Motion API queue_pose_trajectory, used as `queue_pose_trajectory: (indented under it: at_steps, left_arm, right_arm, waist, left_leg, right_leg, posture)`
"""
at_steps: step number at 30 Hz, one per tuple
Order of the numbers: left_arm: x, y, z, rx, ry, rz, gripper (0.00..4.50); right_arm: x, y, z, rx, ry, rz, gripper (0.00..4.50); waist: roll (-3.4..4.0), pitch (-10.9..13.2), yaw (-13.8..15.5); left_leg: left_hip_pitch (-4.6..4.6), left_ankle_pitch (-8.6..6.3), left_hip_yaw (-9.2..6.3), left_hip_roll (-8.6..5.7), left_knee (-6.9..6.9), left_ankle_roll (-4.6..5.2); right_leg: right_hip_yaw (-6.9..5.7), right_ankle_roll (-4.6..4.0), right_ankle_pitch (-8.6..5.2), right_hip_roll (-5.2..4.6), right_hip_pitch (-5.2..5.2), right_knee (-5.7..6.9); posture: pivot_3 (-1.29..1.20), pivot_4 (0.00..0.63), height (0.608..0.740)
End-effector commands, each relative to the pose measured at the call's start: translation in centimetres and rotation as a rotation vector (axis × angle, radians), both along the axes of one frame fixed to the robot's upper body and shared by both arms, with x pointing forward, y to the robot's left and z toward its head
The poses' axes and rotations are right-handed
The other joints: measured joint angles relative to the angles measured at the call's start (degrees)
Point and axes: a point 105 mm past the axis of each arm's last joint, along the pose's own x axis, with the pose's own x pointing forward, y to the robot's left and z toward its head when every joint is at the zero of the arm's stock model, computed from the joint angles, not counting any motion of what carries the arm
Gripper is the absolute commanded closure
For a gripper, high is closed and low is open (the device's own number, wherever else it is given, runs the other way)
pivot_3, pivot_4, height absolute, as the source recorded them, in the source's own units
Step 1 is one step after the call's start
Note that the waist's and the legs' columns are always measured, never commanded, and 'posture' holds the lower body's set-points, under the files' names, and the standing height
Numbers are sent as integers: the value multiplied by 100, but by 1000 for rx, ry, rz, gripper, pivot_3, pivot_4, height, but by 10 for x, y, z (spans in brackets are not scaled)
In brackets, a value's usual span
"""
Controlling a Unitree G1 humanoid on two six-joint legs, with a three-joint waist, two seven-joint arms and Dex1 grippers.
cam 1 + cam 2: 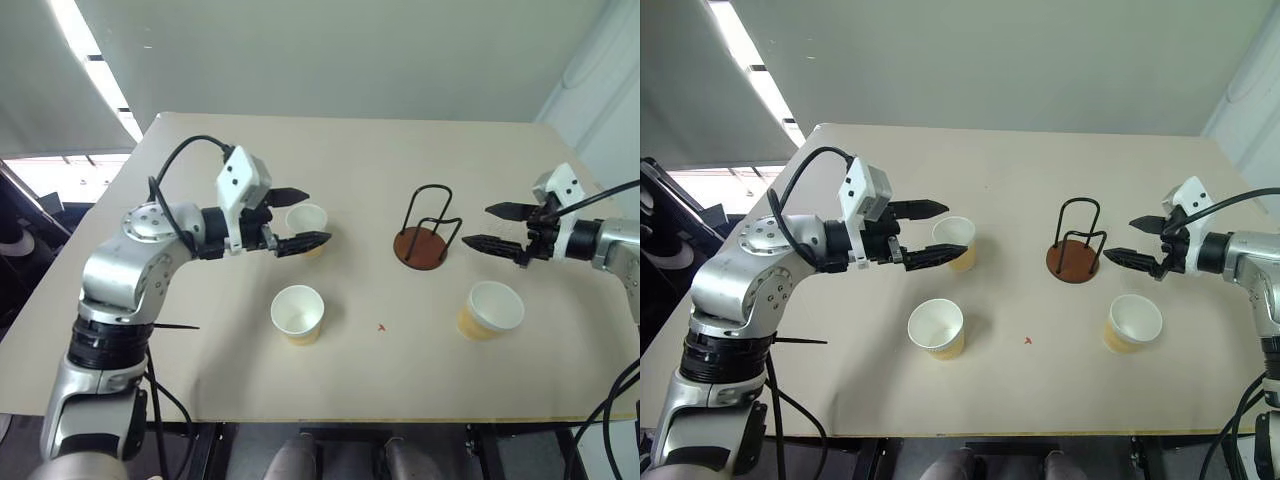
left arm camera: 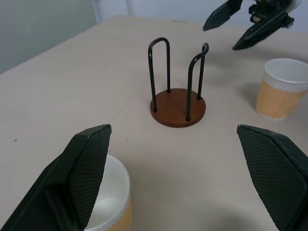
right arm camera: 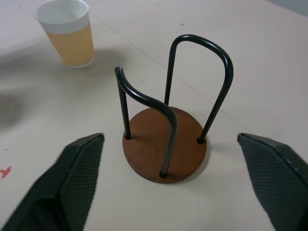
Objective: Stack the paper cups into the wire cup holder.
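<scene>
table (image 1: 200, 380): pale beige top, plain and matte, seen from above with its near edge at the bottom of the head views
wire cup holder (image 1: 421, 246): stands upright on the table right of centre, a reddish-brown disc base with two black wire loops rising from it, no cup inside
far-left cup (image 1: 307, 224): paper cup upright on the table, left of the holder, mouth up
near-centre cup (image 1: 297, 314): paper cup upright, nearer the front edge than the far-left cup, well apart from the holder
right cup (image 1: 491, 310): paper cup upright, near the holder's right front side, not touching it
red mark (image 1: 381, 326): tiny spot on the tabletop between the near-centre cup and the right cup
</scene>
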Motion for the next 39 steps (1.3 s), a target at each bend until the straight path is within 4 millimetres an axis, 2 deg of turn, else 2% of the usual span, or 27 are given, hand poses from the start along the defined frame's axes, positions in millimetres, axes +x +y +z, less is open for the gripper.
queue_pose_trajectory:
  at_steps: [1, 11, 24, 27, 28, 37, 38, 39]
  left_arm:
    - [-2, 1, 13, 23, -55, -20, 0]
    - [-9, -1, 19, 33, -52, -89, 0]
    - [-24, -1, 16, 18, 35, -161, 0]
    - [-26, 0, 14, 32, 51, -170, 0]
    - [-26, 0, 14, 33, 52, -172, 0]
    - [-27, 3, 14, 67, 68, -200, 0]
    - [-28, 3, 14, 71, 75, -209, 0]
    - [-29, 3, 14, 76, 84, -220, 0]
  right_arm:
    - [4, 4, 6, -32, -45, 11, 13]
    - [21, 5, -3, -56, -35, 9, 13]
    - [36, 22, -10, -40, -18, 51, 13]
    - [36, 23, -9, -38, -17, 56, 566]
    - [36, 23, -9, -38, -17, 57, 883]
    - [20, 27, 5, -8, -7, 115, 4249]
    - [17, 28, 7, -14, -9, 127, 4461]
    - [13, 30, 9, -20, -12, 138, 4461]
  waist:
    - [0, 0, -4]
    - [0, 0, -15]
    - [0, 0, -21]
    - [1, 0, -23]
    - [1, 0, -23]
    - [1, 0, -22]
    - [1, 0, -22]
    - [1, 0, -21]
  left_leg:
    - [0, 0, 0, 0, 0, 0]
    - [-1, 0, -2, 0, 0, 0]
    - [-2, 0, -4, 0, -4, 0]
    - [-2, 0, -4, 0, -5, 0]
    - [-3, 0, -4, 0, -5, 0]
    - [-3, 0, -4, 0, -7, -1]
    - [-3, 0, -4, 0, -7, -1]
    - [-4, 0, -4, 0, -7, -1]
  right_leg:
    - [0, 0, 0, 0, 0, 0]
    - [0, 0, 0, 0, -1, 0]
    - [-2, 0, 0, 0, -2, 4]
    - [-2, 0, 0, 0, -2, 4]
    - [-2, 0, 0, 0, -2, 4]
    - [-2, 0, 0, 0, -2, 2]
    - [-2, 0, 0, 0, -2, 2]
    - [-2, 0, 0, 0, -1, 1]
  posture:
    - [0, 150, 740]
    - [0, 150, 740]
    - [0, 150, 740]
    - [0, 150, 740]
    - [0, 150, 740]
    - [0, 150, 740]
    - [0, 150, 740]
    - [0, 150, 740]
